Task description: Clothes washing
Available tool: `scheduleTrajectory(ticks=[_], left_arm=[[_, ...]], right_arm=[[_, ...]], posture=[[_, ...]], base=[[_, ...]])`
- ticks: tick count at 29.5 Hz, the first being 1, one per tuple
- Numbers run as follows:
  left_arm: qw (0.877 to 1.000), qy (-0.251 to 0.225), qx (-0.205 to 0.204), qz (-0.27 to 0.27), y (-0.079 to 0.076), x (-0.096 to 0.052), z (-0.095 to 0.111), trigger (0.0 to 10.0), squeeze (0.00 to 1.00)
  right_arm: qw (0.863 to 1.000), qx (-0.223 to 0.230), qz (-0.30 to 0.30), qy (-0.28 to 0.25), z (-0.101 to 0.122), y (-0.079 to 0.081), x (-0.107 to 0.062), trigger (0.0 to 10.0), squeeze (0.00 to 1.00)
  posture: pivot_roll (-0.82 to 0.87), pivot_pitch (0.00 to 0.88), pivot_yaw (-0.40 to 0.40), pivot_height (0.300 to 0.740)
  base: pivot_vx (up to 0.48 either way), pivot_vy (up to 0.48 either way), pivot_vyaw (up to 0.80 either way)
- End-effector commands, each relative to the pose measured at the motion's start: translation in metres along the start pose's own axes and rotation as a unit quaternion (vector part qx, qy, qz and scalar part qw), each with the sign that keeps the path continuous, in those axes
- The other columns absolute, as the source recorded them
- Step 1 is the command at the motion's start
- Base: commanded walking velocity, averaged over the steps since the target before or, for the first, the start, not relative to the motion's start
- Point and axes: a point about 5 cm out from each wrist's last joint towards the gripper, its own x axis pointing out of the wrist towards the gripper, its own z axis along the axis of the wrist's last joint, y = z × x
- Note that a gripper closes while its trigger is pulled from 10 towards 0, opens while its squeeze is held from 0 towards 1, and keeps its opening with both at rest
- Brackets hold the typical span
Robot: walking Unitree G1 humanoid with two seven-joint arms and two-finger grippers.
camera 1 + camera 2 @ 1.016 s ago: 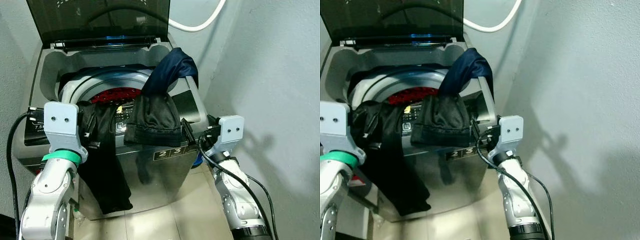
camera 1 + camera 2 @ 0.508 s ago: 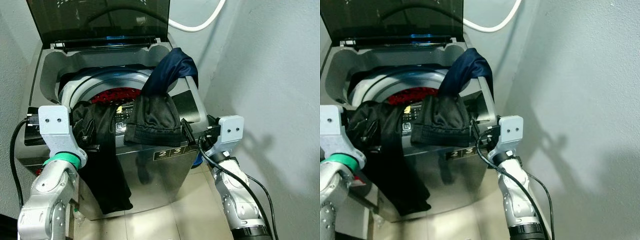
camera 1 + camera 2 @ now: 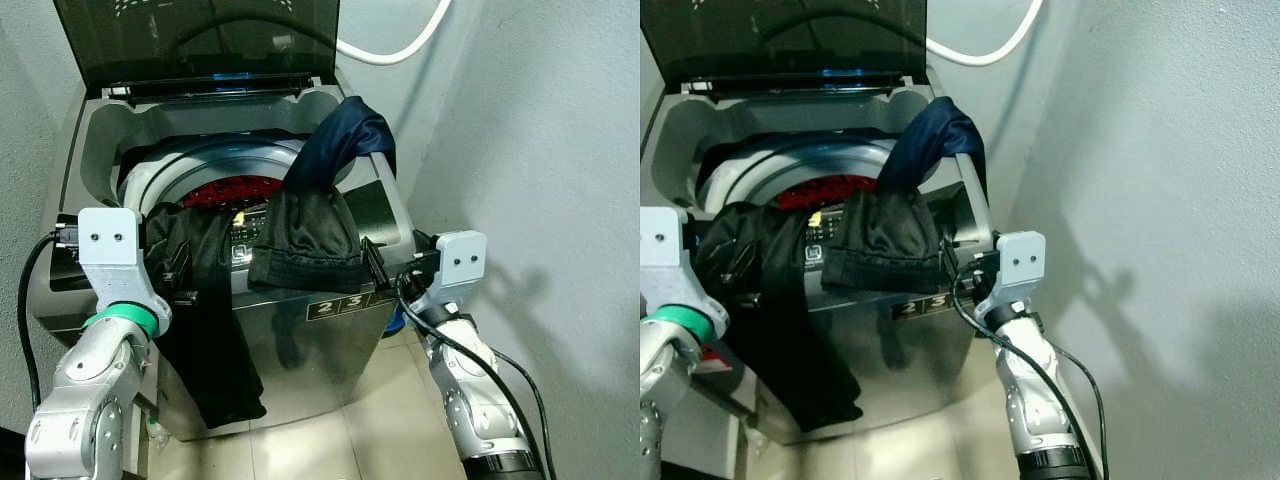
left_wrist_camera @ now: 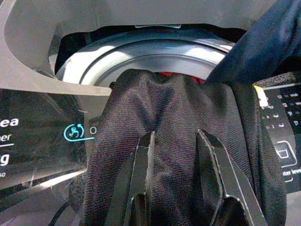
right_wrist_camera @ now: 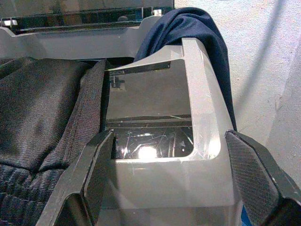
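A top-loading washing machine (image 3: 330,345) stands with its lid (image 3: 200,40) up. A red item (image 3: 235,190) lies in the drum. A long black garment (image 3: 205,340) hangs over the front left edge and down the machine's face. My left gripper (image 4: 174,141) is partly open over its upper fold at the rim (image 3: 180,272). A second black garment (image 3: 305,235) lies over the control panel, with a navy cloth (image 3: 345,135) rising from it to the right rim. My right gripper (image 5: 169,134) stands open at the machine's front right corner (image 3: 372,262), holding nothing.
A white hose (image 3: 400,50) curves along the wall behind the lid. Grey walls close in on both sides of the machine. Beige floor tiles (image 3: 330,440) show in front of it. Black cables trail from both arms.
My left gripper has shifted a little to the left with nothing held in it. The right arm has stayed put.
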Motion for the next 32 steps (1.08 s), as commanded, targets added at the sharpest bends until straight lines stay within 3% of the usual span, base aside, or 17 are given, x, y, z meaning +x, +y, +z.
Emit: scheduleTrajectory(ticks=[1,11,17,18,21,26,27,29,30,31,32], left_arm=[[0.999,0.045,-0.004,-0.002,0.0,0.0,-0.015,0.0,0.0],[0.999,0.039,0.001,-0.004,0.0,0.0,-0.013,0.0,0.0],[1.0,0.003,0.019,-0.004,-0.002,0.001,-0.003,0.0,0.0],[0.999,-0.018,0.029,0.005,-0.001,0.002,0.002,10.0,0.0],[0.997,-0.064,0.048,0.023,0.0,0.003,0.016,10.0,0.0],[0.994,-0.09,0.061,0.022,0.0,0.002,0.024,10.0,0.0],[0.993,-0.1,0.068,0.016,-0.001,0.002,0.027,10.0,0.23],[0.993,-0.1,0.068,0.016,-0.001,0.002,0.027,10.0,0.23],[0.992,-0.107,0.072,0.014,-0.002,0.003,0.03,10.0,0.7],[0.992,-0.107,0.072,0.014,-0.002,0.003,0.03,10.0,0.7],[0.99,-0.118,0.075,0.005,-0.005,0.003,0.033,10.0,1.0]], right_arm=[[1.0,0.002,0.007,0.012,-0.004,0.003,-0.002,10.0,0.0],[1.0,0.002,0.007,0.012,-0.004,0.003,-0.001,10.0,0.0],[1.0,0.002,0.007,0.013,-0.004,0.003,-0.001,10.0,0.0],[1.0,0.001,0.007,0.013,-0.004,0.003,-0.001,10.0,0.0],[1.0,0.001,0.007,0.013,-0.004,0.002,-0.001,10.0,0.0],[1.0,0.001,0.007,0.012,-0.004,0.002,-0.001,10.0,0.0],[1.0,0.001,0.007,0.012,-0.004,0.002,-0.001,10.0,0.0],[1.0,0.001,0.007,0.012,-0.004,0.002,-0.001,10.0,0.0],[1.0,0.001,0.007,0.012,-0.004,0.003,-0.001,10.0,0.0],[1.0,0.001,0.007,0.012,-0.004,0.003,-0.001,10.0,0.0],[1.0,0.001,0.007,0.012,-0.004,0.003,-0.001,10.0,0.0]], posture=[[0.09,0.019,0.009,0.74],[0.09,0.02,0.009,0.74],[0.08,0.022,0.008,0.74],[0.08,0.022,0.007,0.74],[0.08,0.022,0.007,0.74],[0.08,0.022,0.007,0.74],[0.08,0.022,0.007,0.74],[0.08,0.022,0.007,0.74],[0.08,0.022,0.007,0.74],[0.08,0.022,0.007,0.74],[0.09,0.023,0.007,0.74]], base=[[0.0,0.0,0.0],[0.0,0.0,0.0],[0.0,0.0,0.0],[0.0,0.0,0.0],[0.0,0.0,0.0],[0.0,0.0,0.0],[0.0,0.0,0.0],[0.0,0.0,0.0],[0.0,0.0,0.0],[0.0,0.0,0.0],[0.0,0.0,0.0]])
